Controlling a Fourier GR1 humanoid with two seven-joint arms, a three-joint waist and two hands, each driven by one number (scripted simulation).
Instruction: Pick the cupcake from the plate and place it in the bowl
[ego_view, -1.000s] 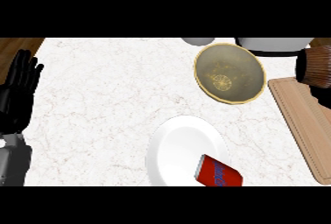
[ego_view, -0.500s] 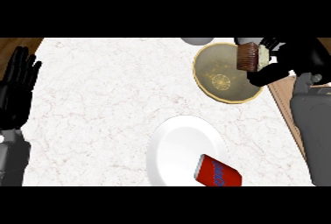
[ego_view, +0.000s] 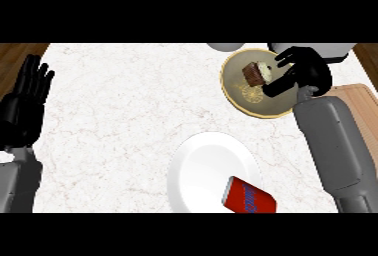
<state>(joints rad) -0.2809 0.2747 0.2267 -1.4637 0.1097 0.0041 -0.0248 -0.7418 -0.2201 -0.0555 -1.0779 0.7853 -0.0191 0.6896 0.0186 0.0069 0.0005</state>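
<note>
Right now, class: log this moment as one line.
right hand: open, just released cupcake over bowl | left hand: open, resting

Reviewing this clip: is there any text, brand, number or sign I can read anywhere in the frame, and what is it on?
No text can be read in this frame.
The red can at the edge of the white plate carries a blue band with faint marks: too blurred to read.
The cupcake, the bowl and the cutting board show no lettering.
</note>
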